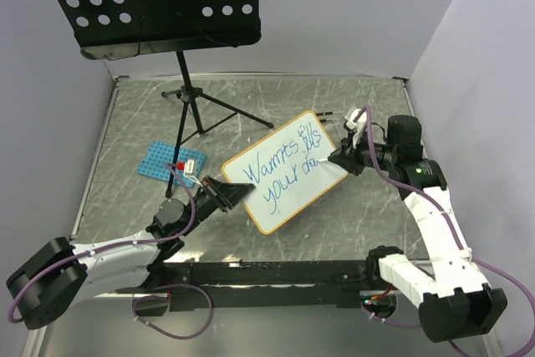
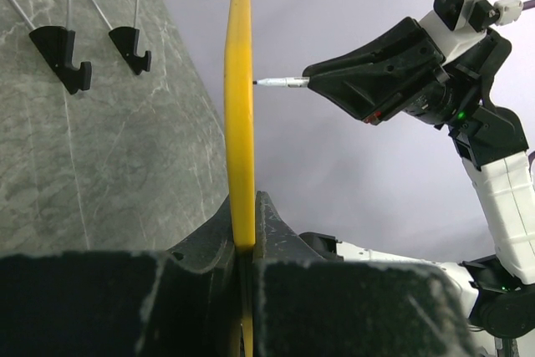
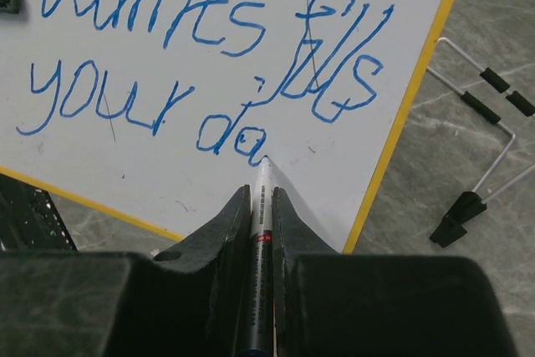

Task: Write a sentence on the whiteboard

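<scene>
At the whiteboard (image 1: 280, 211) edge, left hand (image 1: 236, 192) tight on it; right hand (image 3: 262, 193) tight on marker (image 3: 264, 171).

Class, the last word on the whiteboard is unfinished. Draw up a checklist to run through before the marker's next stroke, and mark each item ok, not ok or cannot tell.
1. The left gripper is shut on the whiteboard edge: ok.
2. The right gripper is shut on the marker: ok.
3. The marker tip sits at the end of "da" in the sentence: ok.
4. Blank board remains right of "da": ok.
5. The tip touches the surface: cannot tell.
</scene>
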### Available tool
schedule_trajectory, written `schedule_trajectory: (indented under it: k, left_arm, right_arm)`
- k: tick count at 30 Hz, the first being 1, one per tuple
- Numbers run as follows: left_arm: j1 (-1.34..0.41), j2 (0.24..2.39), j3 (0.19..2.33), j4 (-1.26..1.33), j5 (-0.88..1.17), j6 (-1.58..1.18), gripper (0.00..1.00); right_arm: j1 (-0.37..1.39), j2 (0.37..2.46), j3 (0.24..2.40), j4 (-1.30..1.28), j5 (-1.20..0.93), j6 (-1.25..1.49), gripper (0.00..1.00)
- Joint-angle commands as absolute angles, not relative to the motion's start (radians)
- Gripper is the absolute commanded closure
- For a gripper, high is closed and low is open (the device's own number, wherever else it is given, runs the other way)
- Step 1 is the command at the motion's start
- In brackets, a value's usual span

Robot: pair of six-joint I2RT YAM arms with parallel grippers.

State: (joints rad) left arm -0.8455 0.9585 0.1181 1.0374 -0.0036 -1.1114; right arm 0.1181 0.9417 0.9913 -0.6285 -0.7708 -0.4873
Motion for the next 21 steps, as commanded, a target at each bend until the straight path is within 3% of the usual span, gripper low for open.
schedule_trajectory:
  k: [1, 21]
  left_arm:
    - [-0.842, 0.928, 0.158, 1.233, 0.009, -1.126, 0.99]
    - [-0.834, 0.919, 0.146, 1.235, 0.006, -1.129, 0.99]
  right_arm:
    - [0.118, 0.963, 1.052, -0.549, -0.769, -0.453, 1.0]
    - [0.12, 0.95, 0.997, -0.629, -0.778, -0.509, 1.0]
